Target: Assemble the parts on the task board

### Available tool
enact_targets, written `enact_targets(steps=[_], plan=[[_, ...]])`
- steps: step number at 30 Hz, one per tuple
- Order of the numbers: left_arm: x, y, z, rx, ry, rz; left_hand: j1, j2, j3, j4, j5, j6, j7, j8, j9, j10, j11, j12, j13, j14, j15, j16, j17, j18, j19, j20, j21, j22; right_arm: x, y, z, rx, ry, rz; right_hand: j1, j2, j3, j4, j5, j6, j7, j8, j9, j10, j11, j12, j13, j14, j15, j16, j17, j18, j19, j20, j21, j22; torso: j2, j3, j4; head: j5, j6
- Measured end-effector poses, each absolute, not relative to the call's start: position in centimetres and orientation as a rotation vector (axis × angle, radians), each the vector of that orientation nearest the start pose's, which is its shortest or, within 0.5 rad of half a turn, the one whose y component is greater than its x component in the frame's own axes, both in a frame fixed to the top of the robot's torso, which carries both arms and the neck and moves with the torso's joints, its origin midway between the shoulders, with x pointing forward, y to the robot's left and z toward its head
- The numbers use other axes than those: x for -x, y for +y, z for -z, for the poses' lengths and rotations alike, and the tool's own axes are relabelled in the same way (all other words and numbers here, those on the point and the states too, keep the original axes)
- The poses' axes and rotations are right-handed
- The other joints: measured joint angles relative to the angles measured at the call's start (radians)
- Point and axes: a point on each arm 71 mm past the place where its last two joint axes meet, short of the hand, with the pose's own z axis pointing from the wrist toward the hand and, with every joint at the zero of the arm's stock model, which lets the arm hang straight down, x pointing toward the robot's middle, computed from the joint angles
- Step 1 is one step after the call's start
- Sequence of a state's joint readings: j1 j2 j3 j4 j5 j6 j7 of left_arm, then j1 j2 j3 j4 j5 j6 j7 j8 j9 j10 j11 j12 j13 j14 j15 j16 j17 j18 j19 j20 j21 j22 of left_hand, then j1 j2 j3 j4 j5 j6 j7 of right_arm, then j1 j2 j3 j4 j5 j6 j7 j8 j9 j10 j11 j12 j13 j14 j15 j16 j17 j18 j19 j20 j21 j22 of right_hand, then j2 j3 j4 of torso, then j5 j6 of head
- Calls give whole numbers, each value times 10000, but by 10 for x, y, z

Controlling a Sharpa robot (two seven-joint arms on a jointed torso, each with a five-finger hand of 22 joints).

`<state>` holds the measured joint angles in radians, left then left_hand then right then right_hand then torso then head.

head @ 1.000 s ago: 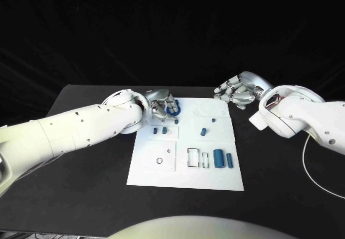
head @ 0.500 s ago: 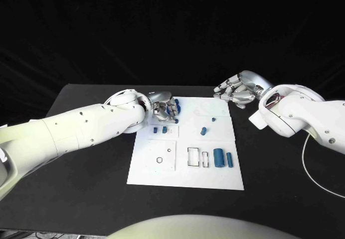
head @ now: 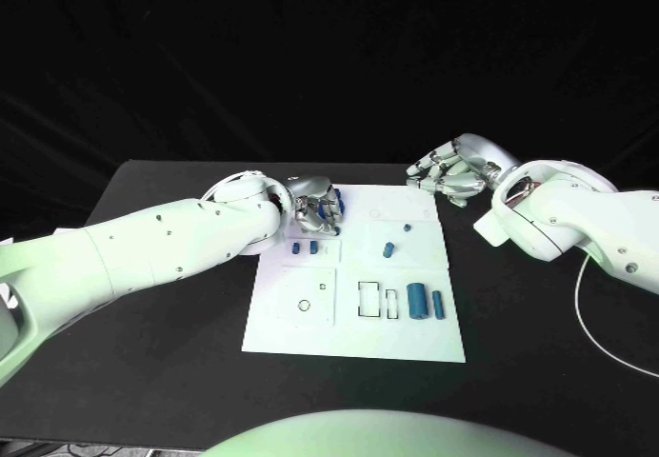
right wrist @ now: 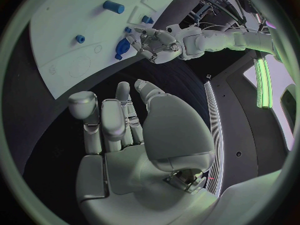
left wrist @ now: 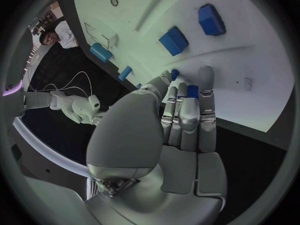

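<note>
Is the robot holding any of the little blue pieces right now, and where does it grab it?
The left hand holds nothing yet; its fingertips are reaching for a blue part on the board. The right hand holds nothing.

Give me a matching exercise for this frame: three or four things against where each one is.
Things:
1. left robot hand
2. right robot hand
3. two tall blue parts
4. small black ring

Places:
A. board's near right area
B. off the board's far right corner
C. board's near left panel
D. over the board's far left corner

Pairs: 1-D, 2-B, 3-A, 4-C
</note>
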<state>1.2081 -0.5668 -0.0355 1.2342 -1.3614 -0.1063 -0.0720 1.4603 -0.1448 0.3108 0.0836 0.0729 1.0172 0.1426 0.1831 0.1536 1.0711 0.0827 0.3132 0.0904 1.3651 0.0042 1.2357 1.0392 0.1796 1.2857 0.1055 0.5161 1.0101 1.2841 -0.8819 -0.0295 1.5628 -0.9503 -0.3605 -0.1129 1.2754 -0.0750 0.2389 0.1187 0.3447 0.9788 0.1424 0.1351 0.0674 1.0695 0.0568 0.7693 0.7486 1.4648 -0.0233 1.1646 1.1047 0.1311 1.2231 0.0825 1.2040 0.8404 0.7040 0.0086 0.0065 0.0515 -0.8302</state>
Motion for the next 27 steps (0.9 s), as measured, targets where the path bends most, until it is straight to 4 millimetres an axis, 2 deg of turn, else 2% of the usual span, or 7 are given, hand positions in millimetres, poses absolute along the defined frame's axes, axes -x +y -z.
enact_targets(steps=[4, 6, 11, 14, 16, 19, 27], plan=[[-530, 134, 209, -1832, 18736, 6884, -40, 40, 30, 30, 0, 56, -45, -33, -37, 49, -25, -50, -41, 186, -13, 349, 370, -1, 250, -28, 678, 407, -496, -216, 142, -3427, 16835, -8607, 0, 0, 1, 1, 0, 0, 0, 0, 0, 0, 0, 0, -1, 0, 0, 0, 0, 0, 0, 0, 0, 0, 0, 2, 0, -5, -12], [-530, 133, 210, -1848, 18777, 6840, -40, 40, 46, 13, 0, 86, -15, -56, -56, 104, -12, -55, -56, 269, -21, 512, 550, -161, 389, -29, 1016, 610, -496, -216, 142, -3428, 16835, -8610, 0, 0, 28, 28, 0, 0, 0, 0, 0, 1, 0, 0, -9, 0, 0, 0, 0, 0, 0, 0, 0, 0, 0, 2, 0, -7, -20], [-530, 131, 213, -1888, 18889, 6745, -40, 40, 95, 19, 0, 158, -16, -106, -87, 157, -63, -114, -93, 490, -39, 867, 942, -167, 622, -55, 1765, 1064, -496, -216, 142, -3429, 16837, -8620, 0, 0, 28, 28, 0, 0, 0, 0, 0, 1, 0, 0, -10, 0, 0, 0, 0, 0, 0, 0, 0, 0, 0, 1, -1, -25, -30], [-531, 130, 214, -1921, 18940, 6689, -40, 40, 95, 19, 0, 194, -52, -106, -101, 193, -27, -115, -106, 489, -39, 948, 1062, -167, 652, -53, 1995, 1207, -496, -215, 142, -3426, 16840, -8631, 0, 0, 28, 28, 0, 0, -1, 0, 0, 1, 1, 0, -10, 0, 0, 0, 1, 0, 0, 0, 0, 0, 0, 1, -1, -27, -42], [-531, 129, 214, -1931, 18959, 6667, -41, 40, 122, -8, 0, 194, -51, -106, -108, 200, -34, -120, -109, 578, -57, 1041, 1142, -320, 761, -52, 2168, 1309, -496, -215, 142, -3425, 16841, -8635, 0, 0, 28, 28, 0, 0, -1, 0, 0, 1, 1, 0, -9, 0, 0, 0, 1, 0, 0, 0, 0, 0, -1, 0, -2, -32, -43], [-531, 128, 214, -1952, 18985, 6639, -40, 40, 122, -8, 0, 230, -87, -135, -117, 243, -76, -170, -120, 650, -59, 1156, 1287, -321, 832, -57, 2462, 1487, -496, -215, 142, -3422, 16843, -8644, 0, 0, 28, 28, 0, 0, -1, 0, 0, 1, 1, 0, -9, 0, 0, 0, 1, 0, 0, 0, 0, 0, -5, -2, -1, -42, -48], [-532, 126, 214, -2001, 19017, 6568, -40, 40, 181, -11, 0, 264, -52, -153, -126, 282, -42, -170, -142, 650, -59, 1157, 1301, -320, 866, -89, 2625, 1604, -497, -214, 143, -3407, 16848, -8671, 0, 0, 28, 28, 0, 0, -1, 0, 0, 9, 8, 0, -9, 0, 0, 0, 1, 0, 0, 0, 0, 1, -8, -3, 6, -50, -58]])
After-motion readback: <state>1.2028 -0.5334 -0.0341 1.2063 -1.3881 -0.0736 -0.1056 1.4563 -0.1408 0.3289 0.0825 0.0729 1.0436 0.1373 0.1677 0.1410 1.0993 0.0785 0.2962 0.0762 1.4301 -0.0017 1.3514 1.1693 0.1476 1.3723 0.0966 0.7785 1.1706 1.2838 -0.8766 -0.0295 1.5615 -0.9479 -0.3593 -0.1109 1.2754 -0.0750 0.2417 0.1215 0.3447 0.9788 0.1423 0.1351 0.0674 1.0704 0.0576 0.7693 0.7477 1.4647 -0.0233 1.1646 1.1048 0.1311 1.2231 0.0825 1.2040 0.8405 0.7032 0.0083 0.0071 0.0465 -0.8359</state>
